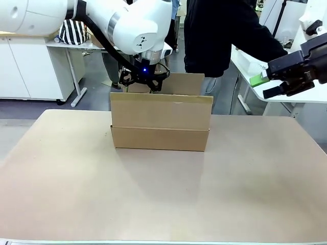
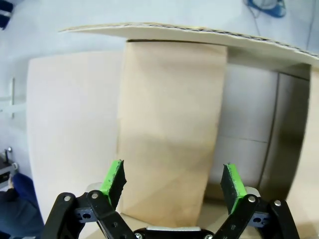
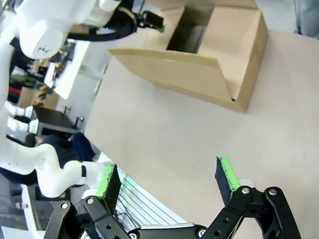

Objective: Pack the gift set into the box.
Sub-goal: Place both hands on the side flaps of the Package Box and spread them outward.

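Two grippers stand spread and empty: left gripper (image 2: 173, 180) over the box (image 1: 159, 133) at frame centre, right gripper (image 3: 168, 180) at upper right, well apart. With flaps (image 1: 161, 108) raised, packing is judged not yet begun.

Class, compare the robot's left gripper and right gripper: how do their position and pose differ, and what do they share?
The left gripper hangs at the open box, aimed down into it; the right gripper is off to the side, well clear of the box. The left gripper faces cardboard; the right gripper faces bare table. Both have open jaws, holding nothing.
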